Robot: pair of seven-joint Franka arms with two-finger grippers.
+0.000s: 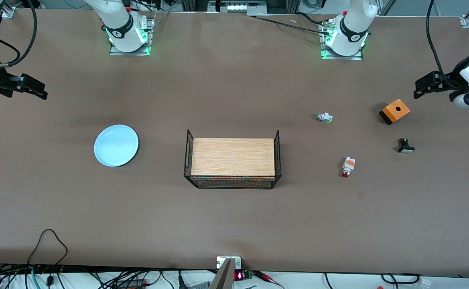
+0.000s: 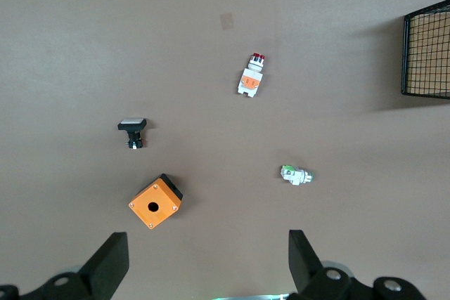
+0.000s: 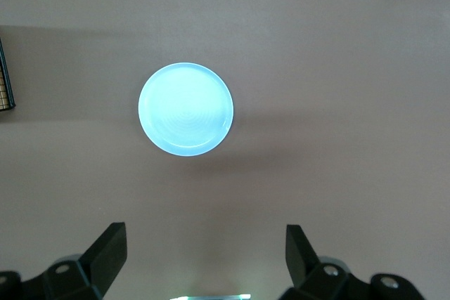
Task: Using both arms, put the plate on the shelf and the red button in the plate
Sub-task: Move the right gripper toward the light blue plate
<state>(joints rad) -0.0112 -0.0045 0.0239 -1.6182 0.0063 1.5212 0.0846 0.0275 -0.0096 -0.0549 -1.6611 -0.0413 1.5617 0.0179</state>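
Opening layout, both arms waiting. You had the plate lying flat on the surface toward the right arm's end, well apart from the wire basket with its wooden floor at the centre, so its rim was free for a grasp. The red button lay on its side toward the left arm's end, red tip toward the front camera, nearer to that camera than the green-tipped part. The orange box and the black button lay closer to the left arm's end, each apart from the rest.

The right claw hung above the surface near the plate, fingers spread wide and empty. The left claw hung near the orange box, likewise wide and empty.

No brand, label or writing could be read on any object.
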